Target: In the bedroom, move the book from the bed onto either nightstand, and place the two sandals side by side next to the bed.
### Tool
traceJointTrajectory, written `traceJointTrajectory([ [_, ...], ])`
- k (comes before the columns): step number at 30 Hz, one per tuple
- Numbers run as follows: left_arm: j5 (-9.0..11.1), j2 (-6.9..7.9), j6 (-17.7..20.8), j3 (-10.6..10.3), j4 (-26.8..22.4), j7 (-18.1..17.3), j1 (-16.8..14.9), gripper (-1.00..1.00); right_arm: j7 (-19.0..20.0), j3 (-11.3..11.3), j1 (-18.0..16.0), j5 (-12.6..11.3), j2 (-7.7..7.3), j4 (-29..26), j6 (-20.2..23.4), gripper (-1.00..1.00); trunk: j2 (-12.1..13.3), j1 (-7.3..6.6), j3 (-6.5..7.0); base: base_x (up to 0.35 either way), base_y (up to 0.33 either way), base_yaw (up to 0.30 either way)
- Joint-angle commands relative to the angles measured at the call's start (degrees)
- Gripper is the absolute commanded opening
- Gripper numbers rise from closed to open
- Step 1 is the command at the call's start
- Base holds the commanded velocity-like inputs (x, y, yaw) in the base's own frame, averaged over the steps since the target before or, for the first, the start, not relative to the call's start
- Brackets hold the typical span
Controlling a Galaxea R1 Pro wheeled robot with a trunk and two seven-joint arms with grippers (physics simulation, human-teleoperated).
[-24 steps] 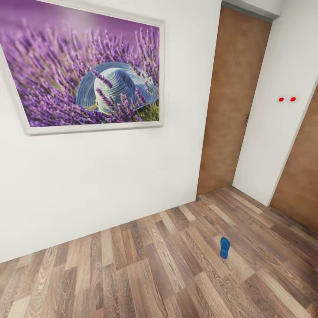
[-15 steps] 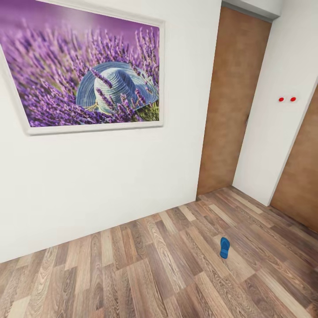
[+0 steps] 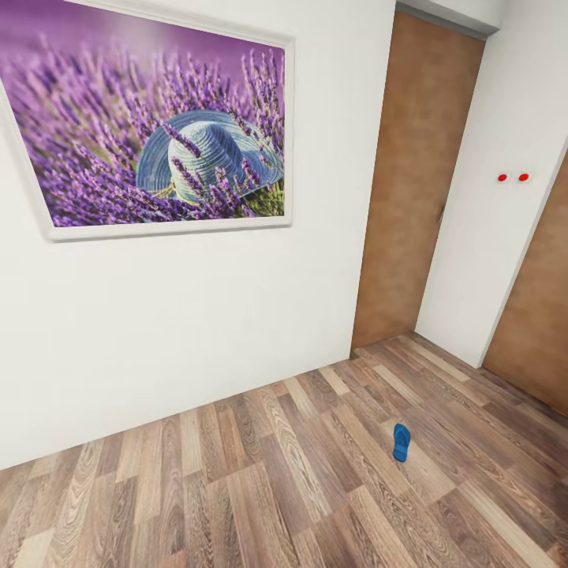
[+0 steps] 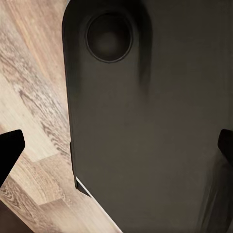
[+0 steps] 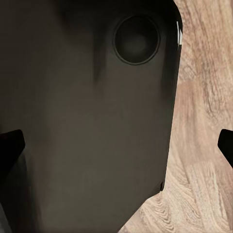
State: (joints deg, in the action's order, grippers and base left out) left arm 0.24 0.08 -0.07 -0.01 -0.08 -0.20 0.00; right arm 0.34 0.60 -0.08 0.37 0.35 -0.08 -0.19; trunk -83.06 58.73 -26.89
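One bright blue sandal [image 3: 401, 442] lies alone on the wood-plank floor [image 3: 260, 481], right of centre in the head view, a little out from the brown door. The book, the bed and the nightstand are out of view. In the left wrist view my left gripper [image 4: 116, 148] is open, its dark fingertips [image 4: 9, 151] far apart at the frame's edges with nothing between them. My right gripper [image 5: 116, 145] is open in the same way, with one fingertip [image 5: 10, 145] at each side edge. Both hang in front of a dark panel of my own body, over the floor.
A white wall [image 3: 181, 331] with a large framed lavender picture [image 3: 158, 126] faces me. A brown door [image 3: 414, 181] stands in the corner, and a second brown door [image 3: 536, 331] is at the right past a white wall piece with two red dots [image 3: 513, 177].
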Motion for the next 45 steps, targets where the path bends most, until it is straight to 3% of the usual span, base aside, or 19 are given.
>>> traceJointTrajectory([
  [1, 0.0, 0.01, 0.0, 0.0, 0.0, 0.0, 0.0, 1.00, 0.0, 0.1, 0.0, 0.0, 0.00, 0.0, 0.0, 1.00, 0.0, 0.00, -0.04, 0.000, 0.000, 0.000],
  [4, 0.1, 0.01, 0.0, 0.0, 0.0, -0.1, 0.0, 1.00, 0.0, 0.1, 0.0, 0.1, 0.00, 0.0, 0.1, 1.00, 0.0, 0.00, -0.04, 0.000, 0.000, 0.000],
  [9, 0.3, 1.62, -0.2, 0.1, -0.8, -0.6, 1.0, 1.00, -0.1, 0.1, -1.7, 0.1, -0.08, -1.3, 0.6, 1.00, 0.0, 0.00, -0.04, 0.000, 0.000, 0.000],
  [11, 0.7, 2.40, -0.4, 1.1, -1.8, -0.8, 0.5, 1.00, -0.1, -0.1, -3.4, 0.0, -0.09, -1.7, 1.0, 1.00, 0.0, 0.00, -0.04, 0.000, 0.000, 0.000],
  [15, 1.7, 2.54, -0.4, 2.7, -3.3, -1.0, -0.4, 1.00, 0.0, -0.1, -5.9, -0.1, -0.13, -2.0, 2.2, 1.00, 0.0, 0.00, -0.04, 0.000, 0.000, 0.000],
  [16, 2.8, 2.60, 0.6, 4.3, -5.8, -1.2, -2.2, 1.00, 0.1, -0.2, -11.0, -0.4, -0.16, -2.4, 6.4, 1.00, 0.0, 0.00, -0.04, 0.000, 0.000, 0.000],
  [19, 3.1, 2.62, 2.0, 4.8, -6.7, -1.2, -3.7, 1.00, 0.1, -0.3, -13.8, -0.5, -0.16, -2.5, 8.5, 1.00, 0.0, 0.00, -0.04, 0.000, 0.000, 0.000],
  [20, 3.7, 2.54, 3.8, 5.1, -7.2, -1.2, -5.4, 1.00, 0.1, -0.4, -16.3, -0.6, -0.12, -2.8, 10.0, 1.00, 0.0, 0.00, -0.04, 0.000, 0.000, 0.000],
  [23, 4.6, 2.40, 5.5, 5.3, -7.6, -1.2, -7.5, 1.00, 0.0, -0.5, -18.4, -0.7, -0.04, -3.2, 11.1, 1.00, 0.0, 0.00, -0.04, 0.000, 0.000, 0.000],
  [32, 10.1, 1.83, 11.1, 5.6, -8.3, -0.8, -18.2, 1.00, -0.1, -0.7, -24.7, -0.8, 0.18, -7.3, 15.1, 1.00, 0.0, 0.00, -0.04, 0.000, 0.000, 0.000],
  [37, 11.2, 1.42, 12.4, 5.9, -8.5, -0.6, -23.7, 1.00, -0.1, -0.7, -26.0, -0.8, -0.06, -16.1, 20.8, 1.00, 0.0, 0.00, -0.04, 0.000, 0.000, 0.000],
  [42, 12.6, -0.64, 14.0, 6.5, -12.1, 0.1, -27.1, 1.00, 0.0, -0.8, -25.7, -0.8, -0.19, -28.8, 27.1, 1.00, 0.0, 0.00, -0.04, 0.000, 0.000, 0.000],
  [44, 12.9, -1.80, 15.9, 6.6, -15.5, 1.3, -27.7, 1.00, 0.0, -0.8, -25.5, -0.9, -0.33, -34.4, 29.2, 1.00, 0.0, 0.00, -0.04, 0.000, 0.000, 0.000],
  [45, 13.2, -4.25, 21.9, 6.5, -26.5, 5.0, -27.6, 1.00, 0.2, -0.8, -24.5, -1.3, -0.68, -44.2, 31.9, 1.00, 0.0, 0.00, -0.04, 0.000, 0.000, 0.000],
])
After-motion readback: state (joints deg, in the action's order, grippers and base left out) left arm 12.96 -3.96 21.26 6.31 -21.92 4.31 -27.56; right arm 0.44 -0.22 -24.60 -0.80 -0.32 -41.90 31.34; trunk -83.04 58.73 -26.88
